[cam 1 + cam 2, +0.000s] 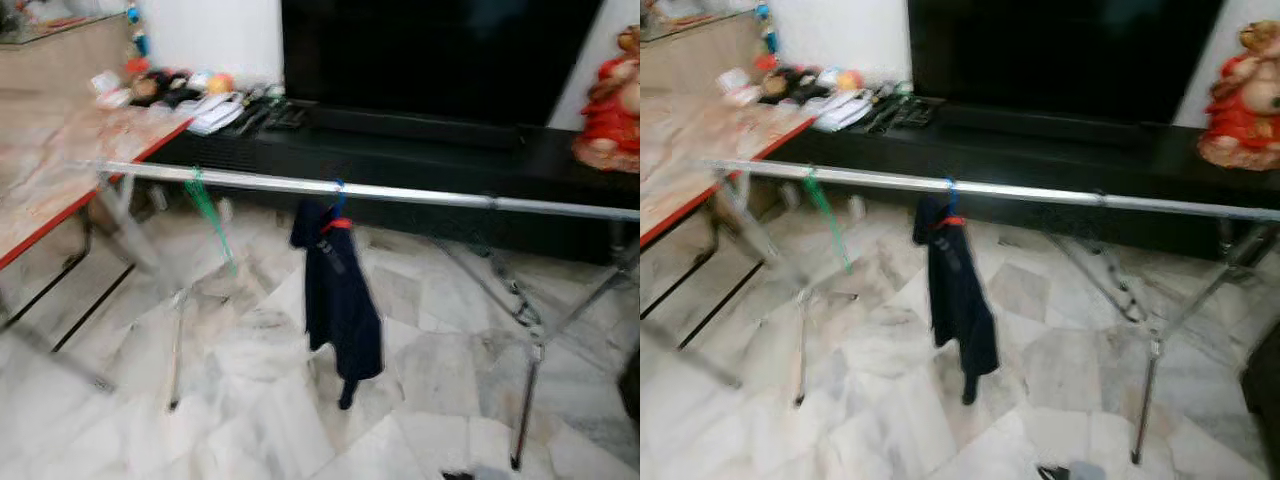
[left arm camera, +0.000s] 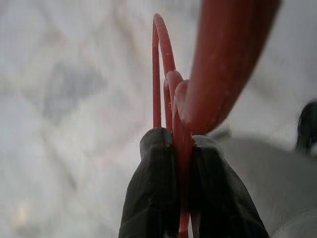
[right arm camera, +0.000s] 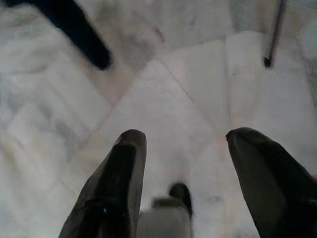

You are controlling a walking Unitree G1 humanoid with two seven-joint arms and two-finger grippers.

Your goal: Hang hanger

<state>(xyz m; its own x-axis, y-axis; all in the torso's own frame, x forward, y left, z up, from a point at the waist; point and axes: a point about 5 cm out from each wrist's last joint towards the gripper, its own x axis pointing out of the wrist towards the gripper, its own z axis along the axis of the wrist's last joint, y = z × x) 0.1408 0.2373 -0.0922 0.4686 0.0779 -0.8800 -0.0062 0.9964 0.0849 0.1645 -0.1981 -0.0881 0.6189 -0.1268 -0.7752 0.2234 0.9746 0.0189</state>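
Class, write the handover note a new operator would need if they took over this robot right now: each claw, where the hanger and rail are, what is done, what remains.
Left claw: shut on the thin red plastic hanger, seen in its wrist view above the marble floor.
Right claw: open, holding nothing, pointing down at the white marble floor.
Long silver metal drying rail: ahead of the robot, already carrying a green hanger and a dark blue garment on a blue hanger.
Done: red hanger picked up.
Left: bring it to a free stretch of the rail, hook it on, let go.
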